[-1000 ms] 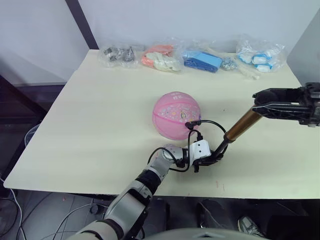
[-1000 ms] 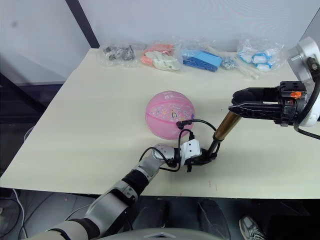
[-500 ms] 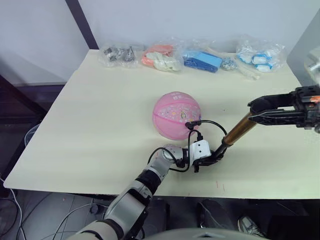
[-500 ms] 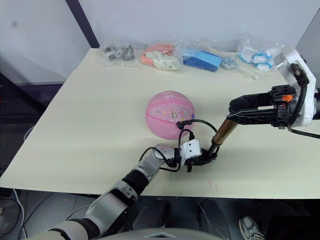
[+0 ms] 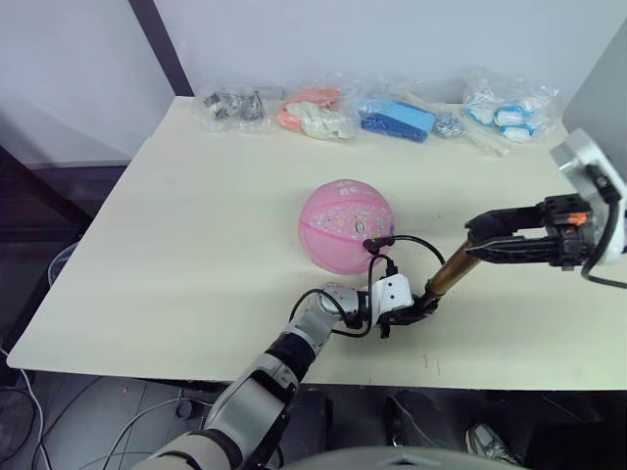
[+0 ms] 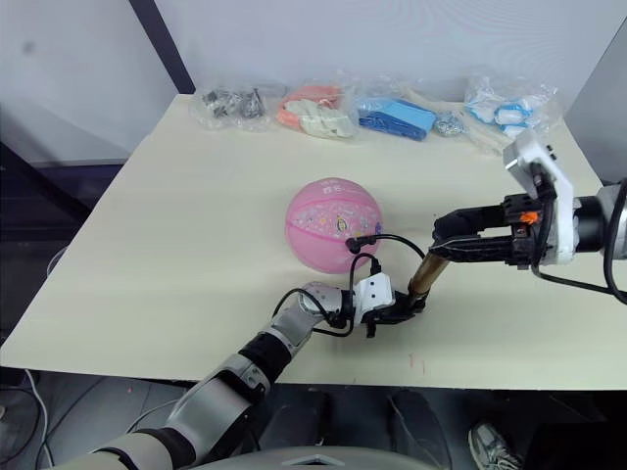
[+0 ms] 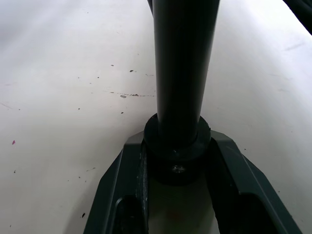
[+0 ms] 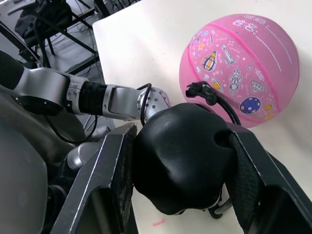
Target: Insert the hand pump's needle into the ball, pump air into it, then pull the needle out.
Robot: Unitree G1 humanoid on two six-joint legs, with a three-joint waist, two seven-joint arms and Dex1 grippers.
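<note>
Pump (image 5: 454, 270) is stiff metal: left gripper (image 5: 416, 309) clamps its base, right gripper (image 5: 482, 238) clamps its handle (image 8: 178, 156); light ball (image 5: 346, 226) at ten o'clock may roll.

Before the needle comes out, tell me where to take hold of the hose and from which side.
Grip the black fitting where the hose meets the ball, coming from the ball's near right side. The fitting is rigid and sticks out there, while the hose is a thin, slack loop that would likely just bend.
</note>
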